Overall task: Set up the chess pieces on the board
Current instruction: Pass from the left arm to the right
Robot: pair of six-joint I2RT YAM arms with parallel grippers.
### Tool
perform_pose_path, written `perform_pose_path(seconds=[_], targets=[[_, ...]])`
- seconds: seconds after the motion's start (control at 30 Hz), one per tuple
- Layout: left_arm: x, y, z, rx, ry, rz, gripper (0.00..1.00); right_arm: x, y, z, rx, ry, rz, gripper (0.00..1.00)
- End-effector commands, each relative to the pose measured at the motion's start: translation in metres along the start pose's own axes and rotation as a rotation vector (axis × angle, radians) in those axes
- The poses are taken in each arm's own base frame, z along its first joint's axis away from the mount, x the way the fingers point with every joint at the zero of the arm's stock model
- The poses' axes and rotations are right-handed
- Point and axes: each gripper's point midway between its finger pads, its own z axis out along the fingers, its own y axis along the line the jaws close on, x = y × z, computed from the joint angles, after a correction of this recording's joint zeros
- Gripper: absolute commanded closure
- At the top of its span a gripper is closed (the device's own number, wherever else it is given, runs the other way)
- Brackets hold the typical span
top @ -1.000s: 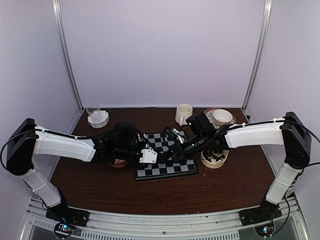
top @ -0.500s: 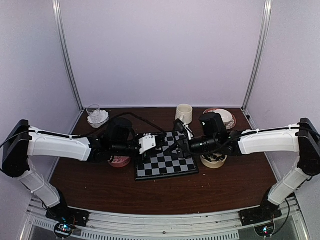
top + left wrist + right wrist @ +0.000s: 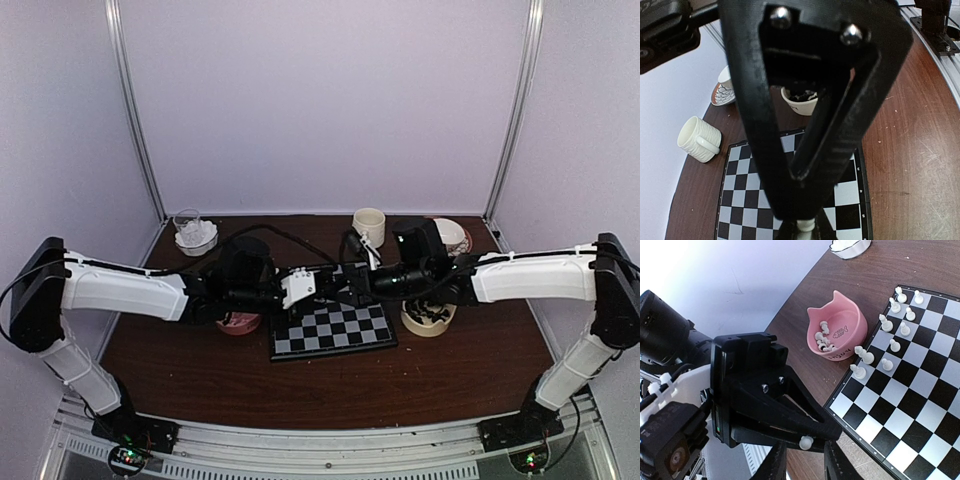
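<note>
My two grippers meet tip to tip above the board (image 3: 340,335). The left gripper (image 3: 328,287) is shut on a white chess piece (image 3: 805,442), whose rounded end pokes out past its black fingertips. The piece also shows at the bottom of the left wrist view (image 3: 806,225). My right gripper (image 3: 806,462) stands open with a finger on each side of that piece and a gap to it on both sides. Several white chess pieces (image 3: 895,320) stand in two rows along one edge of the board (image 3: 920,405).
A pink cat-eared bowl (image 3: 837,325) with white pieces sits left of the board. A cream bowl (image 3: 428,318) of black pieces sits at its right. Behind stand a cream mug (image 3: 369,226), a patterned bowl (image 3: 448,236) and a glass in a white dish (image 3: 195,232).
Both grippers have risen off the board. The right gripper swung left until its fingers straddle the piece in the left gripper.
</note>
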Motion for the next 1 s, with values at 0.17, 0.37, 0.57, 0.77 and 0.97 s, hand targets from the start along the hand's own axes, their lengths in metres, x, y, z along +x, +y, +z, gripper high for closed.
perform_pose_path(seconds=[0.17,0.37,0.57,0.77,0.97], targets=[[-0.019,0.009,0.007,-0.019,-0.026,0.031,0.91,-0.001,-0.007,0.015,0.030,0.016,0.008,0.74],[-0.017,0.008,0.010,-0.018,-0.017,0.032,0.91,0.002,-0.009,0.020,0.040,0.026,0.018,0.81],[-0.017,0.014,0.011,-0.052,-0.015,0.014,0.90,0.003,-0.003,0.023,-0.003,0.026,0.062,0.88],[-0.016,0.016,0.012,-0.067,-0.018,0.005,0.81,0.006,-0.006,0.021,0.010,0.027,0.092,0.99],[-0.013,0.011,0.013,-0.052,-0.023,-0.006,0.67,0.005,-0.026,0.012,0.131,0.033,0.072,1.00]])
